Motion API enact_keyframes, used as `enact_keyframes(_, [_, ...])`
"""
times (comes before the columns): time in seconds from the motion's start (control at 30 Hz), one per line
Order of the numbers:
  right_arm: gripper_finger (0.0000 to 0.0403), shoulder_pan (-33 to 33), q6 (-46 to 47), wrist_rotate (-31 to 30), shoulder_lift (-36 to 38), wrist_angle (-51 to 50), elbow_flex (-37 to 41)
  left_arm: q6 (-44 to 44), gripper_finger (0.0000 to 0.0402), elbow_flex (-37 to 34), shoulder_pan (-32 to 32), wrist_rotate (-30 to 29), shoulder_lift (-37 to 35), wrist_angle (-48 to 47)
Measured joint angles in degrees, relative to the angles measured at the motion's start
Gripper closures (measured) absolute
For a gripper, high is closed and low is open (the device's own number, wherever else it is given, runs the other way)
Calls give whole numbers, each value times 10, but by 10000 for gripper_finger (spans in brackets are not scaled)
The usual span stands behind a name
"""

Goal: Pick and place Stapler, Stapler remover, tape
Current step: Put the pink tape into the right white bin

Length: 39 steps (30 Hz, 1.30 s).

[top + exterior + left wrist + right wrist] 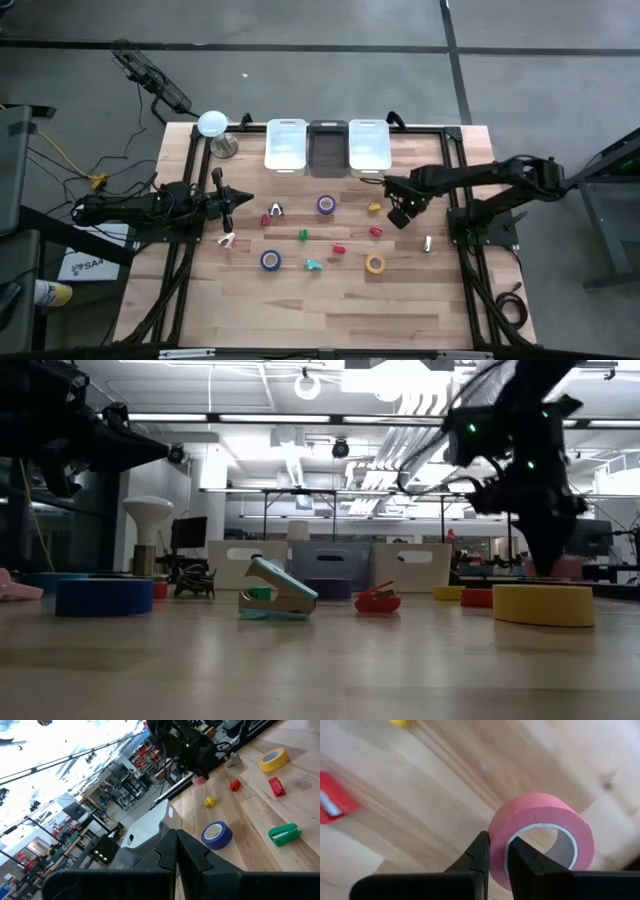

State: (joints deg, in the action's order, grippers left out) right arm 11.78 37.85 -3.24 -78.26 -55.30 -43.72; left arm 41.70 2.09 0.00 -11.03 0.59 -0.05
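Observation:
My right gripper [400,215] hangs fingers down over the table's right half and is shut on a pink tape roll [540,835], which also shows as a pink spot [200,780] under that gripper. On the wood lie a blue tape roll [326,205], a second blue roll [270,260] and a yellow roll [375,264]. A teal stapler-like piece [276,596] and a small red clawed piece [378,598] lie between them. My left gripper [238,197] waits shut at the left side, pointing level. My right gripper pinches the pink roll's wall [498,851], one finger [522,860] inside the hollow centre and the other finger [479,854] outside. The fingers come from above, pointing down. The roll's open face is up; whether its lower edge is clear of the wood I cannot tell.
Three bins stand in a row at the far edge: white [286,145], dark [327,148], white [369,147]. Small coloured blocks lie scattered, among them green [303,235], red [376,232] and yellow [374,208]. A white lamp-like stand [213,125] sits at the far left.

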Motion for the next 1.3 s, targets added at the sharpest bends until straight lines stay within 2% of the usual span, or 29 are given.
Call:
enact_keyframes(0.17, [371,34,-76,-26,0,-23,-93,0,398,0,0,0,0,1])
enact_keyframes(0.33, [371,93,-175,-30,0,0,-178,0,398,0,0,0,0,1])
enact_keyframes(0.63, [371,193,-384,53,-16,81,-254,-1,398,0,0,0,0,3])
enact_keyframes(0.93, [371,242,-509,142,-116,63,-312,-1,398,0,0,-1,0,3])
enact_keyframes(1.1, [371,242,-582,141,-186,34,-350,-1,398,0,0,0,0,3])
enact_keyframes(1.3, [371,243,-598,106,-273,24,-400,-1,398,0,0,0,0,3])
